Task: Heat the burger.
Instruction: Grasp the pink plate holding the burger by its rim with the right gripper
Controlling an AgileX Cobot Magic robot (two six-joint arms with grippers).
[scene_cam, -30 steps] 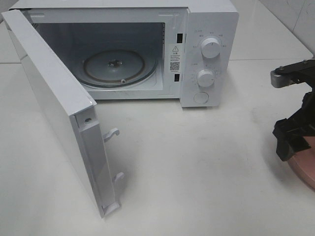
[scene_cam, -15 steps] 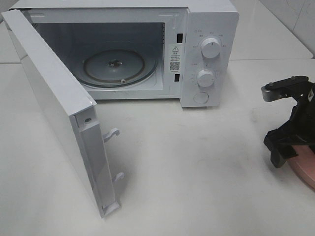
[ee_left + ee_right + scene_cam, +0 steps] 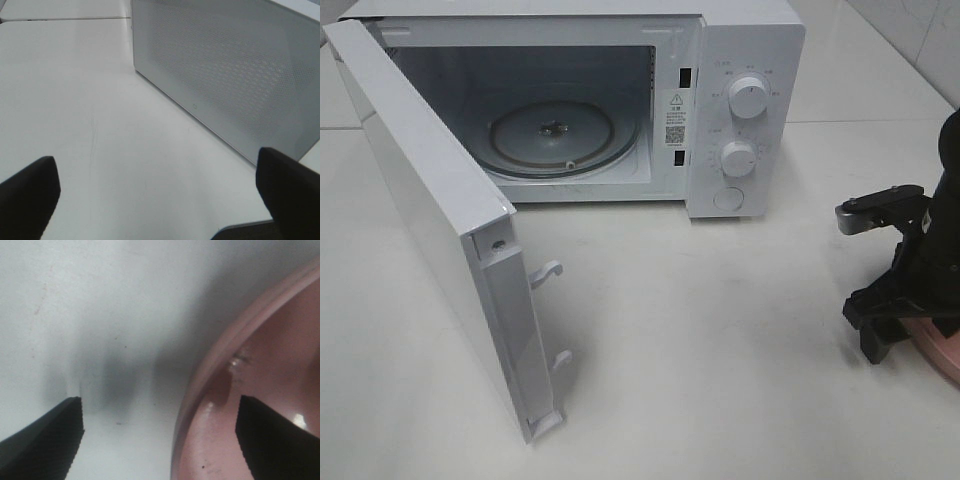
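pink plate (image 3: 942, 355) cut off, right tool (image 3: 160, 412) cropped

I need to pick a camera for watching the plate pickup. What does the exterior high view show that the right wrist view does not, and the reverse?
Only the exterior high view: the microwave, its door swung open, the glass turntable with nothing on it, and two knobs.

Only the right wrist view: the right gripper, jaws open, straddling the rim of the pink plate, one fingertip over the plate's inside, the other over the table.

Both: the pink plate, the table and the right gripper. The burger shows in neither.
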